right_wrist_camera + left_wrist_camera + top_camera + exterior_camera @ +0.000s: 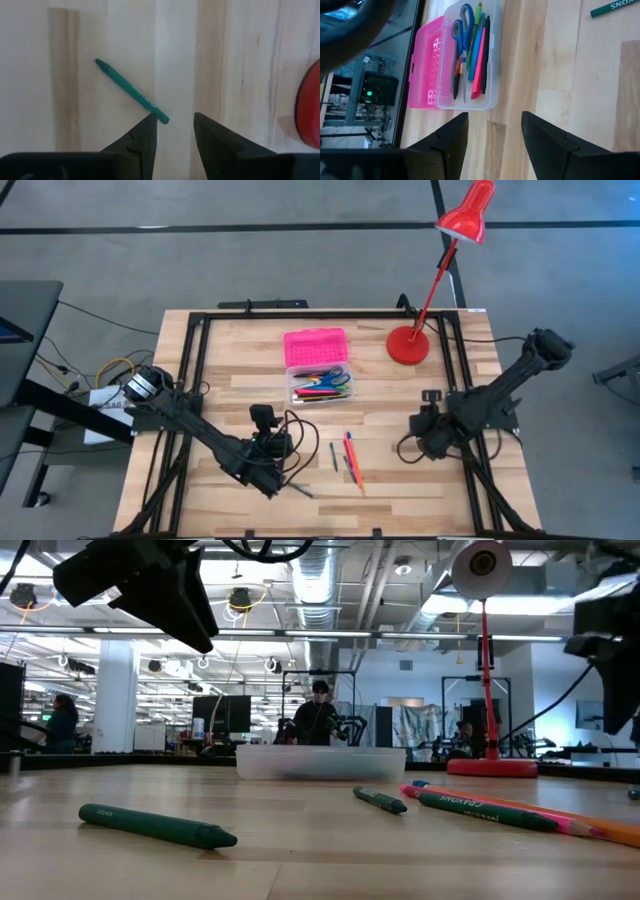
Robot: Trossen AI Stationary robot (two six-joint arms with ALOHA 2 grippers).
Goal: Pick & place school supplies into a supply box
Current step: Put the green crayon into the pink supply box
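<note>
The supply box stands at the table's middle far part, its pink lid (315, 345) open behind its clear base (320, 387). In the base (470, 55) lie blue-handled scissors (462, 30) and several pens. Loose school supplies lie on the wood: a pink and orange bundle (351, 461), a dark pen (334, 456) and a green pen (155, 825) near the front. My left gripper (495, 117) hangs open above the table, near of the box. My right gripper (175, 117) is open above bare wood, just past one end of another green pen (132, 90).
A red desk lamp stands with its round base (408, 345) at the far right, its arm slanting up to the shade (468, 212). A black frame (190, 360) runs along the table's edges. Bare wood lies between the loose pens and the box.
</note>
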